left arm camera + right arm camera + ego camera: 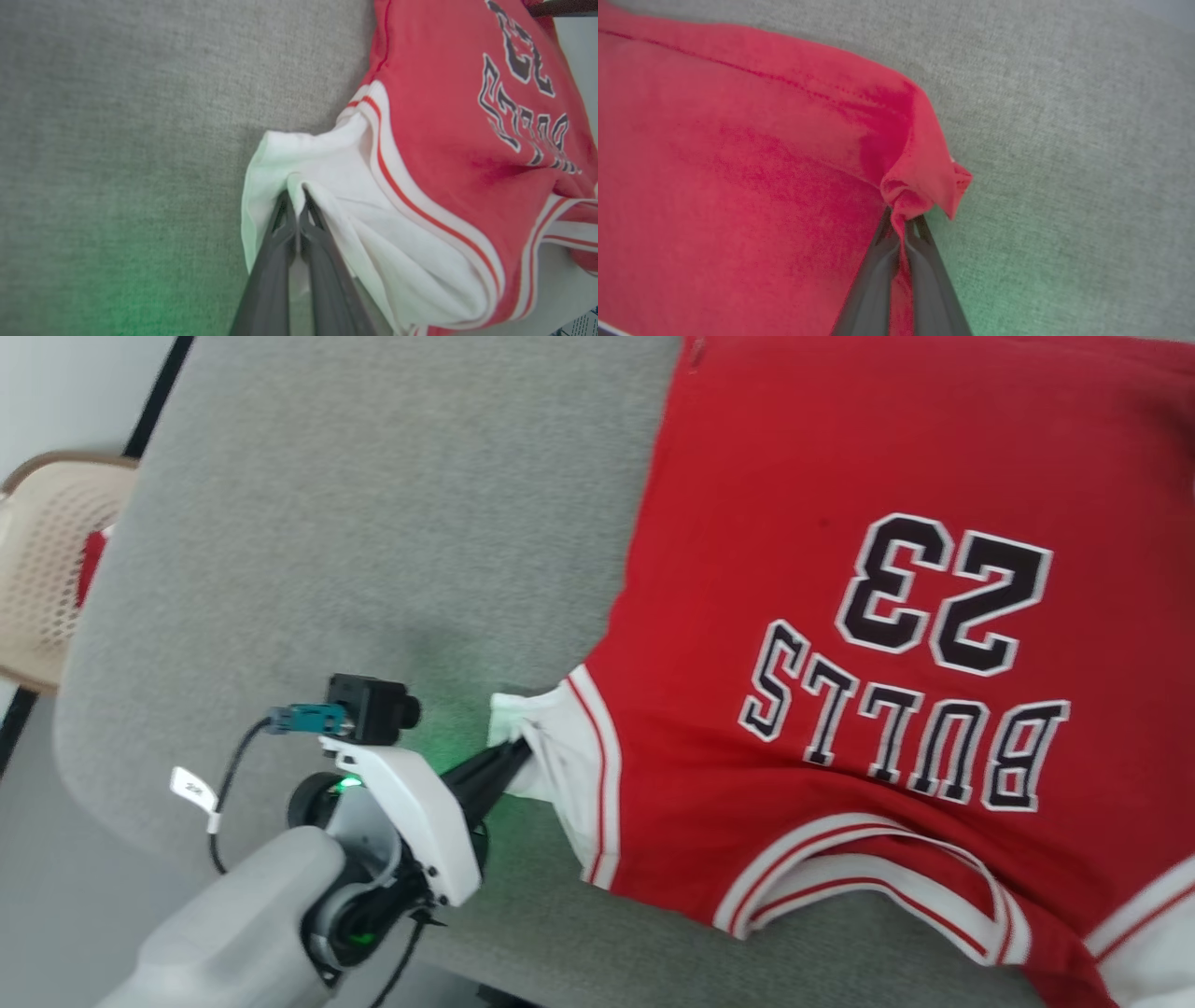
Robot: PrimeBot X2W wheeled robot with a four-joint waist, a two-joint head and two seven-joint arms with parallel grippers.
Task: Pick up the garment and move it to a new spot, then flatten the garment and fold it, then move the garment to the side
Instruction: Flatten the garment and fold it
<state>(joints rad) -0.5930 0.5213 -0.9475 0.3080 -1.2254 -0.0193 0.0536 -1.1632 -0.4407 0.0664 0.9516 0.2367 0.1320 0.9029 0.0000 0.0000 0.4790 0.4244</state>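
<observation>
Left tool (516, 753): pinches white sleeve (327, 177) of red "BULLS 23" jersey T-shirt (775, 476).
Right tool (903, 221): pinches its red edge.
Beige perforated basket (42, 551), left of T-shirt: we glimpse something red (91, 565) inside.

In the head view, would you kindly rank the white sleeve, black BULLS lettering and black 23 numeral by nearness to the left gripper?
1. The white short sleeve, pinched in the left gripper's jaws.
2. The black white-outlined BULLS lettering, rightward on the red jersey.
3. The black 23 numeral, beyond the lettering, higher in the view.
</observation>
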